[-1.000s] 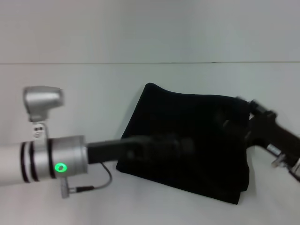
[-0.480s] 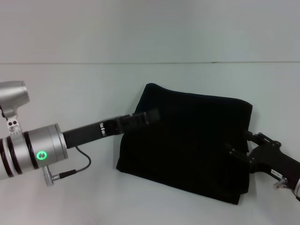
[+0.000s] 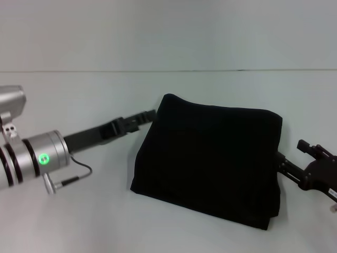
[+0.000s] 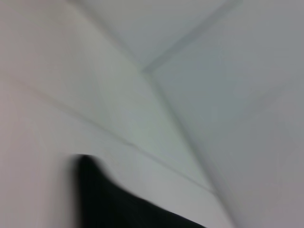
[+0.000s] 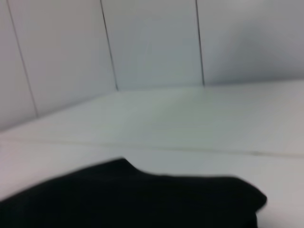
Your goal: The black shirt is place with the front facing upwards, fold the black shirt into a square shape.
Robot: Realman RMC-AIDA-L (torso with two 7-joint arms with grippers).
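The black shirt point(image 3: 208, 166) lies folded into a rough square on the white counter point(image 3: 79, 95), between my two jaws. My left jaws point(image 3: 150, 114) sit just beside its far-left corner, my right jaws point(image 3: 297, 158) just off its opposite edge. The right pair is spread; I cannot tell whether the left pair is.
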